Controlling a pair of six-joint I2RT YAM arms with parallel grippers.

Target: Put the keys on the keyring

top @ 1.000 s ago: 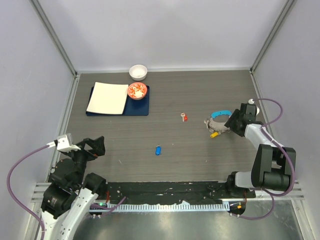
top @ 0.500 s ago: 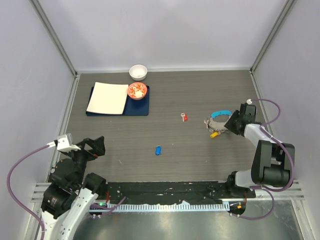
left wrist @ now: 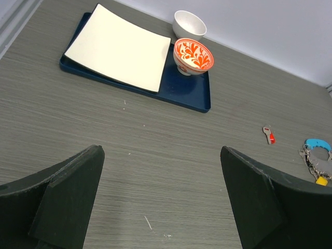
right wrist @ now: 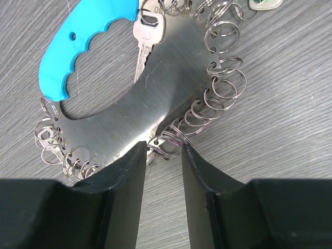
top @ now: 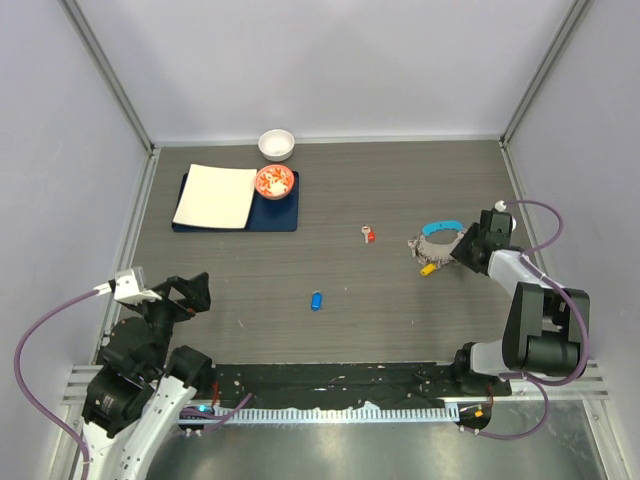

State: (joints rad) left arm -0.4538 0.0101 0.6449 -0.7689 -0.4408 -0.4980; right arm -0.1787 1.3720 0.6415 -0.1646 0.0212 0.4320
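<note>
The keyring (top: 432,243) lies well right of the tray (top: 282,218), a little nearer. Up close it is a stiff flat steel sheet (right wrist: 145,104) with one blue strip (right wrist: 83,41), several keys and many small split rings (right wrist: 228,85) along its rim. It probably has some weight and will slide on the table; the rings are thin, springy and slippery, so the sheet's edge is the surer hold.

The right gripper (right wrist: 162,148) sits at that rim, jaws drawn narrow around a couple of rings. I cannot tell whether they actually pinch one. The left gripper (left wrist: 161,155) hangs nearer than the tray, jaws spread wide and empty.

There are two loose keys. The red key (top: 369,235) lies right of the tray, short of the keyring. The blue key (top: 316,300) lies nearer and right of the tray. Both are tiny, light and flat, best taken by the plastic cap.

The tray holds one plate (top: 215,196) and one red bowl (top: 274,181); one white bowl (top: 276,144) stands behind it.
</note>
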